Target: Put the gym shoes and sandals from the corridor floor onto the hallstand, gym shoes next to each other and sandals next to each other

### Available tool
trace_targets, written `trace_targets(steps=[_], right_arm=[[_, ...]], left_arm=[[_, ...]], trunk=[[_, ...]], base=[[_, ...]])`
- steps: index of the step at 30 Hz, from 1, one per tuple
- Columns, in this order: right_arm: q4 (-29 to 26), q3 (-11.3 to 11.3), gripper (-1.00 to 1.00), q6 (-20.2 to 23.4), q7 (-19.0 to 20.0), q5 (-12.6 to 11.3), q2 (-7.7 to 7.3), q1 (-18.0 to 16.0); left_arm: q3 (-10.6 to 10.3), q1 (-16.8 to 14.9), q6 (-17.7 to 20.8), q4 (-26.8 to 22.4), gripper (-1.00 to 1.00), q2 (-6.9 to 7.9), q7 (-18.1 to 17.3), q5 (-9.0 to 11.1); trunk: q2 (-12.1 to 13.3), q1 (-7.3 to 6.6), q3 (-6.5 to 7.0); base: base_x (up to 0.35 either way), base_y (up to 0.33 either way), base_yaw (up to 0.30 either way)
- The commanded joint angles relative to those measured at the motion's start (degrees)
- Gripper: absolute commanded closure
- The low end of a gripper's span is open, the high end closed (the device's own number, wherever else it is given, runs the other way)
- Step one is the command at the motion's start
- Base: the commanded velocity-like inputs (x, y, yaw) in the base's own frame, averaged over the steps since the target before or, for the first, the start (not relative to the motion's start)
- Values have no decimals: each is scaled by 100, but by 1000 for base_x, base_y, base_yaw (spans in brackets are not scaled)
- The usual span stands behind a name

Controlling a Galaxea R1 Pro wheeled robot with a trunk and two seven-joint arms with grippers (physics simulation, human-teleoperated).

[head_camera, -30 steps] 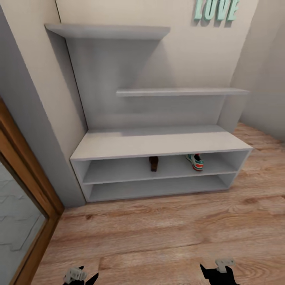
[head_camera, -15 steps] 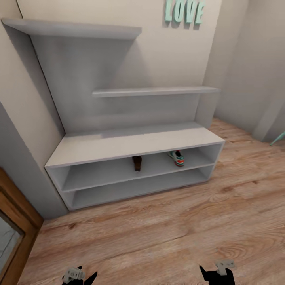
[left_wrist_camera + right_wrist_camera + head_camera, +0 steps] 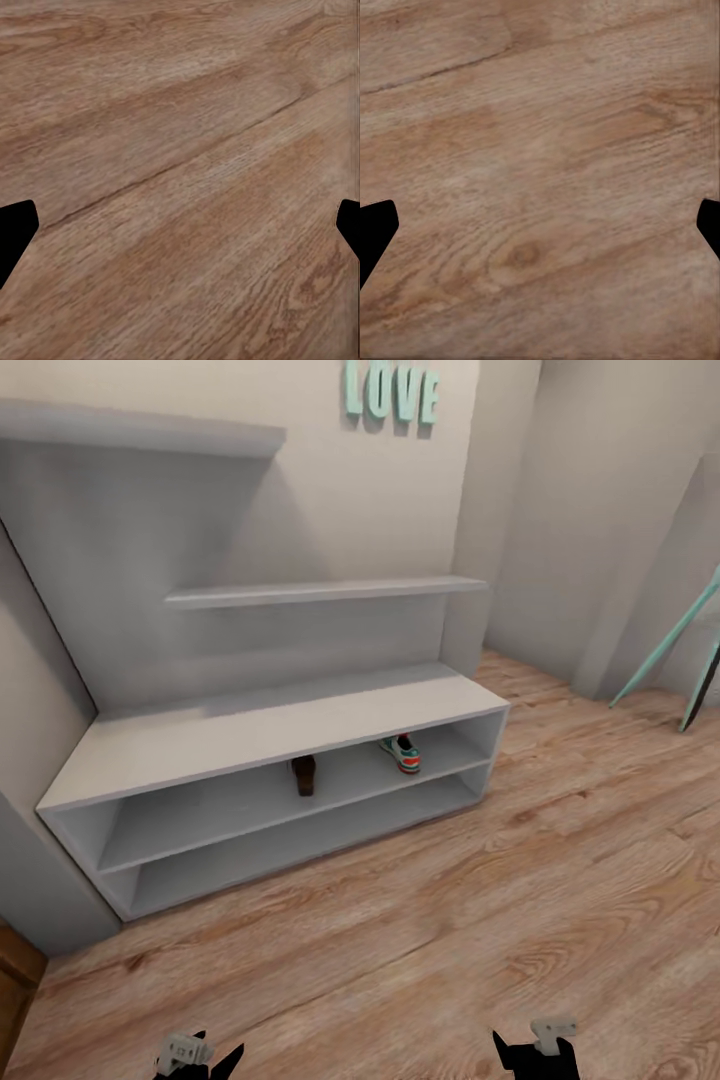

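Corridor floor (image 3: 480,920) looks bare; both grippers spread wide, holding nothing. Sandal (image 3: 304,774) and sneaker (image 3: 402,753) sit apart, so the pairs could get mixed up.

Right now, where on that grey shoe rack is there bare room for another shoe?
On the hallstand, the upper tier is bare left of the sandal and narrower between it and the gym shoe. The lower tier and bench top look bare.
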Motion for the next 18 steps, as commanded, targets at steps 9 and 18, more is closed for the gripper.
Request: trace_targets(steps=[9,18], right_arm=[[7,-51,-100,-18,24,48,5,-2],[7,-51,-100,-18,24,47,5,-1]], left_arm=[[28,-2,-6,5,-100,-4,-37,3],[29,-2,-19,6,-100,-5,-37,2]], trunk=[[-2,-1,-5],[-2,-1,-5]], base=[[0,0,-300],[0,0,-300]])
